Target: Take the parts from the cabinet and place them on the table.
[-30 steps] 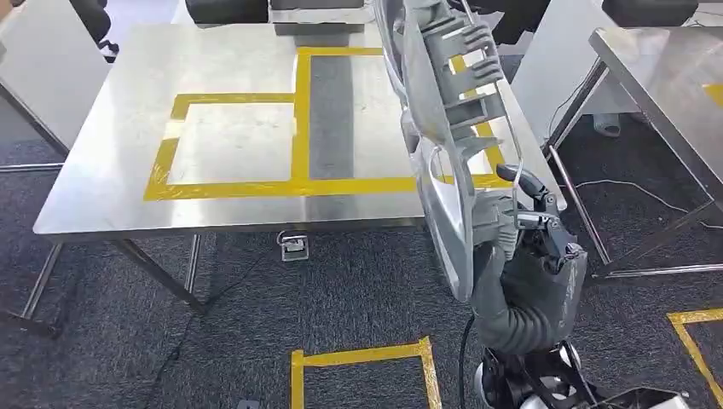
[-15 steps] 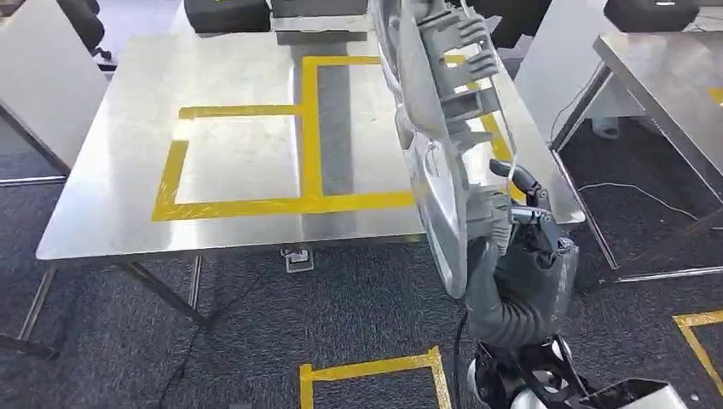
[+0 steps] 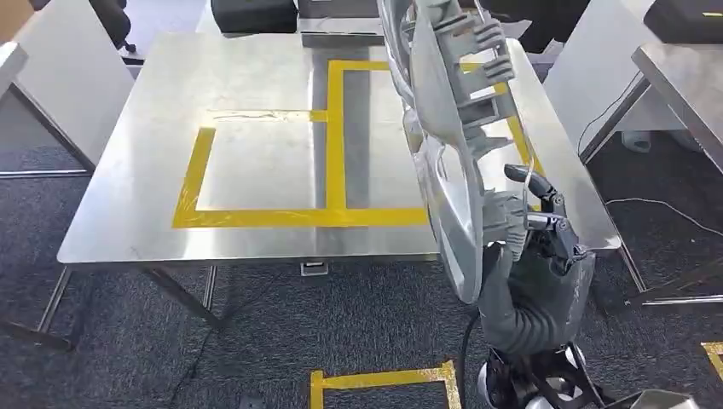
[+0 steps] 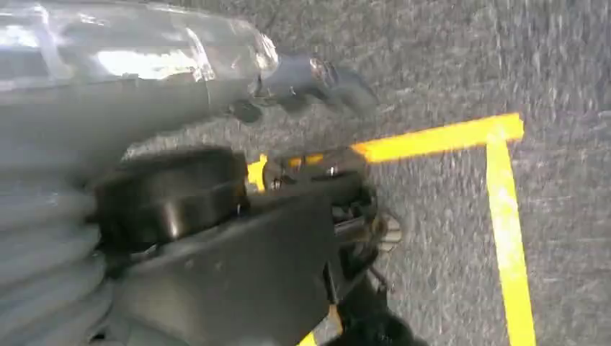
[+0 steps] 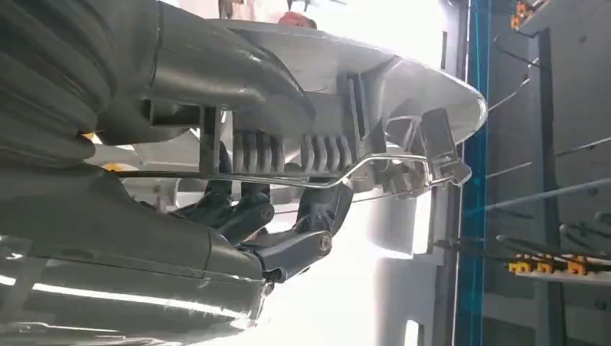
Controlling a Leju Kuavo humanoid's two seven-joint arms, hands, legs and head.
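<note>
1. The robot's right hand (image 3: 520,230), grey with dark fingers, grips the lower end of a long, silver-grey moulded plastic part (image 3: 448,128) with ribs and clips on its back. The part stands almost upright in front of the robot, its upper end rising past the top of the head view.

2. In the right wrist view, the dark fingers (image 5: 288,209) curl around the part's ribbed back (image 5: 324,130), beside a thin metal wire clip. The grip looks firm.

3. The left hand (image 4: 317,76) hangs low over dark grey carpet marked with yellow tape. It is blurred, so whether it is clenched or released cannot be told; nothing can be seen in it.

4. Ahead stands the shiny stainless steel counter (image 3: 256,85), marked with yellow tape rectangles (image 3: 256,162).

5. Compared with a second ago, the whole view has shifted: the counter sits a little nearer and further right in the frame, and more of its far end shows. This is the robot moving, not the counter. The part is held in the same upright pose.

6. The part is out of the cabinet and carried, not yet placed. The robot appears to be closing in on the counter; lowering the part onto it remains to be done.
</note>
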